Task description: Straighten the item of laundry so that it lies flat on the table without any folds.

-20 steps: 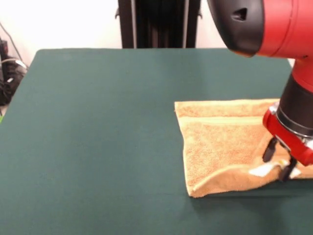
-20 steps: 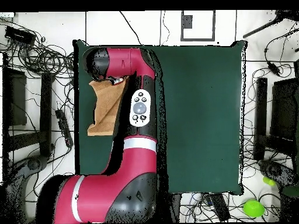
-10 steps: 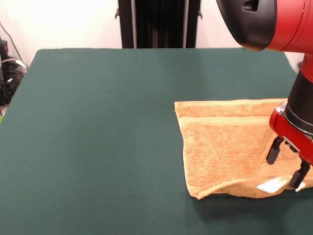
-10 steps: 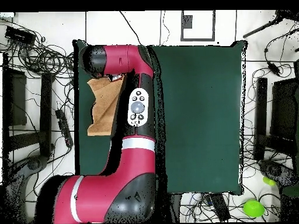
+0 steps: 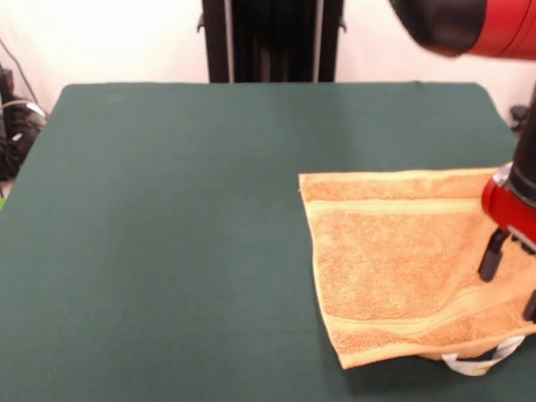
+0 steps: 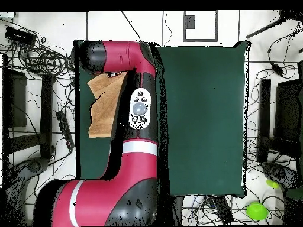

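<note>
At the left of the front view the table (image 5: pixel 159 234) is bare dark green felt. Right of the middle lies the towel (image 5: pixel 394 260), spread open with a woven band across its far side and another near its near edge, which looks thick there, maybe doubled (a white label (image 5: pixel 481 360) pokes out below that edge). At the far right the gripper (image 5: pixel 511 280) hangs over the towel's right part, its jaws apart and holding nothing. To finish well, I judge it should check the hidden right corner and pull any fold outward, low and slowly, without dragging the cloth off the table.
</note>
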Tool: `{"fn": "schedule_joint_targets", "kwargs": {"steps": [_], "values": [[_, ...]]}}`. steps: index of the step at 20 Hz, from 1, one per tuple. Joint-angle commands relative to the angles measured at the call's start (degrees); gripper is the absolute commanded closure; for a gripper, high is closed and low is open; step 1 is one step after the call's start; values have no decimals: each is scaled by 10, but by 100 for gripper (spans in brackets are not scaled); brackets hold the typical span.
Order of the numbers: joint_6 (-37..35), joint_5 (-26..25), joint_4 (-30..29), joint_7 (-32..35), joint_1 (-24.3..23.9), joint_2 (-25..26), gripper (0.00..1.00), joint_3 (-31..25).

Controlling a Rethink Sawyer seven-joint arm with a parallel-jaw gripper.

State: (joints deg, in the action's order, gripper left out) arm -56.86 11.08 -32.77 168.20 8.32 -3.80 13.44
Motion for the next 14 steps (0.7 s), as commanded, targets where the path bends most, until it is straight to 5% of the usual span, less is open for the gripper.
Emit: {"fn": "schedule_joint_targets", "kwargs": {"steps": [1, 6, 14], "values": [[-15, 38, -57, 132, 22, -60, 0, -24], [-96, 1, -111, 30, 21, -93, 0, -5], [-128, -75, -169, -110, 7, -96, 0, 0]]}}
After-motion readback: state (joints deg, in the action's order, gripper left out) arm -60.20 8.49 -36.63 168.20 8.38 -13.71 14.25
